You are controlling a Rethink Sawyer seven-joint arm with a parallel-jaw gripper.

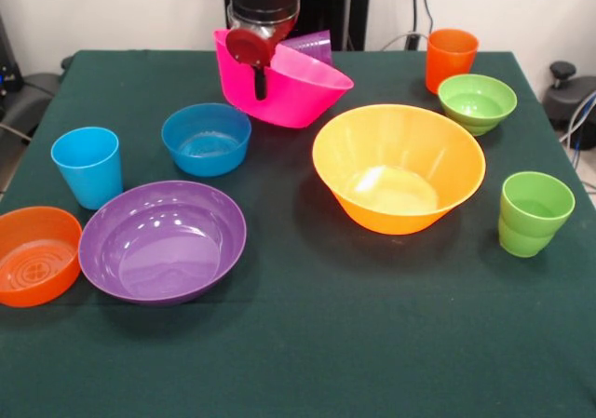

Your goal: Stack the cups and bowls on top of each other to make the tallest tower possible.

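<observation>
In the front view my gripper [257, 72] comes down at the back and is shut on the left rim of the large pink bowl [303, 90], which hangs tilted, just above the cloth. One dark finger [260, 83] shows on the bowl's outer wall. The purple cup [317, 43] lies behind the pink bowl, partly hidden. The large yellow-orange bowl [399, 168] sits mid-right. The wide purple bowl [162, 241], small blue bowl [206, 139] and small orange bowl [35, 255] are on the left. The small green bowl [477, 102] is at the back right. All stand upright and apart.
The sky blue cup [88, 167] stands at the left, the orange cup [451, 58] at the back right, and the lime green cup [534, 213] at the right. The dark green table cloth [317, 353] covers the table. The robot's pedestal is behind the pink bowl.
</observation>
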